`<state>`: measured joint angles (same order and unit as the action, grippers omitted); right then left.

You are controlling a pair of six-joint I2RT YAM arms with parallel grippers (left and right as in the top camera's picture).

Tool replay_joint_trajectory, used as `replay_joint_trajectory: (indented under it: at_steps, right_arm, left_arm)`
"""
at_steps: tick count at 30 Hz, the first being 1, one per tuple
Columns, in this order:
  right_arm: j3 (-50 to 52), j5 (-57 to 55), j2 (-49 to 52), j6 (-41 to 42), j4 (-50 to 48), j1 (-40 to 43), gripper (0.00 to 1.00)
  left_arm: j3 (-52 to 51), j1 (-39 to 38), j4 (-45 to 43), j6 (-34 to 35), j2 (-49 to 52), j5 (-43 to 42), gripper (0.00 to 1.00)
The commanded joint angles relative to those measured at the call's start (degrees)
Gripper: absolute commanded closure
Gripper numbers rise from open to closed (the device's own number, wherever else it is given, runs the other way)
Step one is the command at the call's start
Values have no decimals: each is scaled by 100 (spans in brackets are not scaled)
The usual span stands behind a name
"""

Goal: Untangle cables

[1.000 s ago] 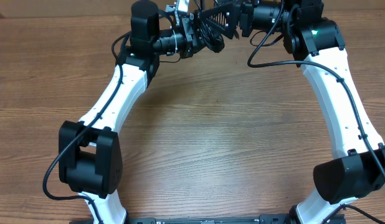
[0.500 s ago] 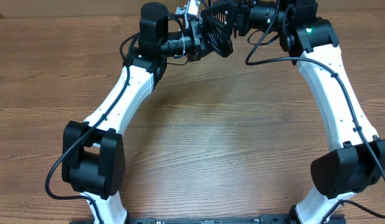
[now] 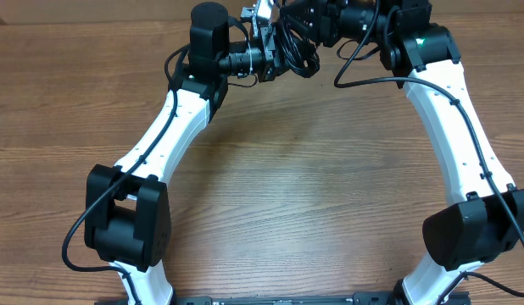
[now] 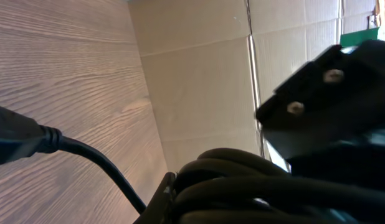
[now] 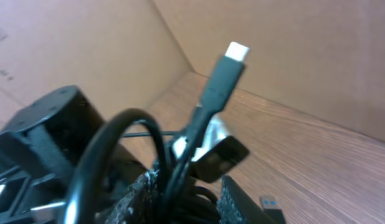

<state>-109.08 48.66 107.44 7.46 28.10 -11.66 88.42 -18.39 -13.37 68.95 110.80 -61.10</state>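
Observation:
The cables (image 3: 298,56) are a bundle of thin black cords held in the air at the far edge of the table, between both grippers. My left gripper (image 3: 275,51) is shut on the bundle; in the left wrist view the coiled cords (image 4: 242,183) fill the space beside its finger (image 4: 165,196), and one cord with a plug (image 4: 15,142) trails off to the left. My right gripper (image 5: 189,194) has its jaws closed in on several strands. A cord with a white-tipped plug (image 5: 235,53) sticks up above them, and a blue-tongued plug (image 5: 271,206) hangs to the right.
A cardboard wall (image 5: 304,56) stands just behind the far table edge, close to both grippers. The wooden table (image 3: 287,178) stretches between the two white arms. Thicker black wires (image 3: 364,72) run along the right arm.
The right gripper's jaws have narrowed from wide open to partly open around the cable strands. The left gripper shifted slightly right early on; it still holds the bundle.

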Motion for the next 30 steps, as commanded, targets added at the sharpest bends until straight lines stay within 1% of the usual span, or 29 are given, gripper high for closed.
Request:
replay_joint_trajectory:
  at_steps: [1, 6, 13, 22, 26, 30]
  right_arm:
    - [-125, -448, 7, -249, 260, 17, 70]
    - [-125, -826, 7, -321, 616, 33, 72]
    - [-125, -809, 7, -326, 719, 271, 74]
    - [-125, -789, 7, -328, 1060, 601, 76]
    - [-125, -787, 7, -326, 1150, 627, 77]
    - [-125, -787, 7, -326, 1176, 627, 76]
  left_arm:
    - [17, -50, -302, 9, -57, -262, 96]
    - [17, -22, -540, 9, -57, -306, 96]
    - [17, 136, -535, -24, -57, -310, 96]
    - [17, 562, -529, -313, -57, -278, 96]
    - [17, 732, -442, -468, -57, -205, 96]
    - [17, 765, -442, -470, -57, -164, 95]
